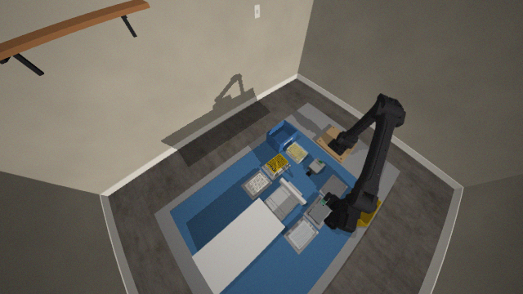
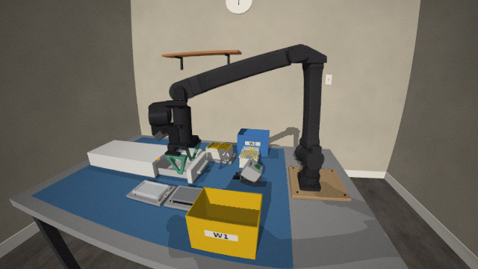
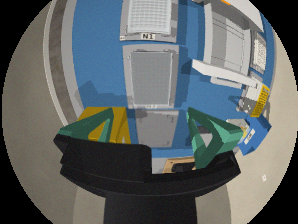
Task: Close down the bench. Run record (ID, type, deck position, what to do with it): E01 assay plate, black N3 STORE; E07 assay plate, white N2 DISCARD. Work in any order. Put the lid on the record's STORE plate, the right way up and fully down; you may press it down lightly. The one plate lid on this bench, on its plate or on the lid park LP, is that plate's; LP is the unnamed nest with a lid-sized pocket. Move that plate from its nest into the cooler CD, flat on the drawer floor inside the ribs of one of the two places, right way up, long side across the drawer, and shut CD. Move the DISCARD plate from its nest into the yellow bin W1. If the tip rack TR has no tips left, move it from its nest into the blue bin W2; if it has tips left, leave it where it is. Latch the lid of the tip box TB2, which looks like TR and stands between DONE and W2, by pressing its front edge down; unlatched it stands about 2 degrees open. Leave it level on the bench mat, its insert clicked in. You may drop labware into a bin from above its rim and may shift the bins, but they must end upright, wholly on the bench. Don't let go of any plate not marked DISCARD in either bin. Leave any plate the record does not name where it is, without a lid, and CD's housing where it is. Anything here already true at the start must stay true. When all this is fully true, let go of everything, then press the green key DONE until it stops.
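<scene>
My gripper [image 1: 325, 202] [image 2: 182, 161] [image 3: 150, 111] is open and empty, with its green fingers spread wide. It hangs above the row of three nests next to the cooler's open drawer [image 1: 283, 201] [image 2: 176, 173] [image 3: 229, 46]. A white plate [image 1: 301, 235] [image 2: 151, 190] [image 3: 148, 10] sits in the nest marked N1. The middle nest [image 1: 315, 214] [image 2: 185, 196] [image 3: 152, 72] and the third nest [image 1: 335, 185] [image 3: 160, 123] show flat grey tops. I cannot tell whether these are plates, a lid or empty pockets. The third nest lies between my fingers in the wrist view.
The cooler housing [image 1: 237, 245] [image 2: 123, 157] is a long white block. Another white plate [image 1: 257, 183] sits beyond the drawer. The yellow-topped rack TR [image 1: 276, 163] [image 2: 219, 146], tip box TB2 [image 1: 296, 152] [image 2: 249, 153], DONE key [image 1: 316, 165] [image 2: 253, 169], blue bin W2 [image 1: 282, 135] [image 2: 254, 140] and yellow bin W1 [image 2: 224, 224] [image 1: 369, 216] stand around.
</scene>
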`<control>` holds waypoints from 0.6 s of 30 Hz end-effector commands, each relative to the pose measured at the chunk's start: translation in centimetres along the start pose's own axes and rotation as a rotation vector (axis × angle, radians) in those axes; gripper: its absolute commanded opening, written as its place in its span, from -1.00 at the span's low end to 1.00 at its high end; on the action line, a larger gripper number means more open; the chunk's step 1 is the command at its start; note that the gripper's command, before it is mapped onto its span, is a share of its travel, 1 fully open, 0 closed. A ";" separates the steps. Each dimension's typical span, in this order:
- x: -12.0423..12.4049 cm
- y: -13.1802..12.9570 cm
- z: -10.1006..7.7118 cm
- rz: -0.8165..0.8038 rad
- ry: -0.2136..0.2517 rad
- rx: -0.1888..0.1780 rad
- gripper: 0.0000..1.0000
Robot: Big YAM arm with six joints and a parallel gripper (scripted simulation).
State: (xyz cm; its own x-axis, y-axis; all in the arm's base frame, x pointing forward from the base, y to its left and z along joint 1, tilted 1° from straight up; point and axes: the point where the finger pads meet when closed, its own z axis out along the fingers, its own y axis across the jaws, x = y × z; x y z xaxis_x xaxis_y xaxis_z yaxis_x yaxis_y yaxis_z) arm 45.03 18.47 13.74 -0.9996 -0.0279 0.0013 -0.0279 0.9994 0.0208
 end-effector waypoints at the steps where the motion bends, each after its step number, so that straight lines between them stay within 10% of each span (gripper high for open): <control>1: -1.0 -0.4 -1.0 -0.001 -0.013 -0.005 1.00; 9: -1.2 0.3 -1.8 -0.002 -0.043 -0.015 1.00; 18: -0.5 0.1 1.4 -0.015 -0.008 -0.003 1.00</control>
State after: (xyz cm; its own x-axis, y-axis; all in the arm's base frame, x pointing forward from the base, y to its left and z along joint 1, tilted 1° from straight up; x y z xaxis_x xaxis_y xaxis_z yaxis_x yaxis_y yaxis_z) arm 44.87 18.20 12.62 -0.9996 -0.0247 0.0100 -0.0245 0.9995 0.0175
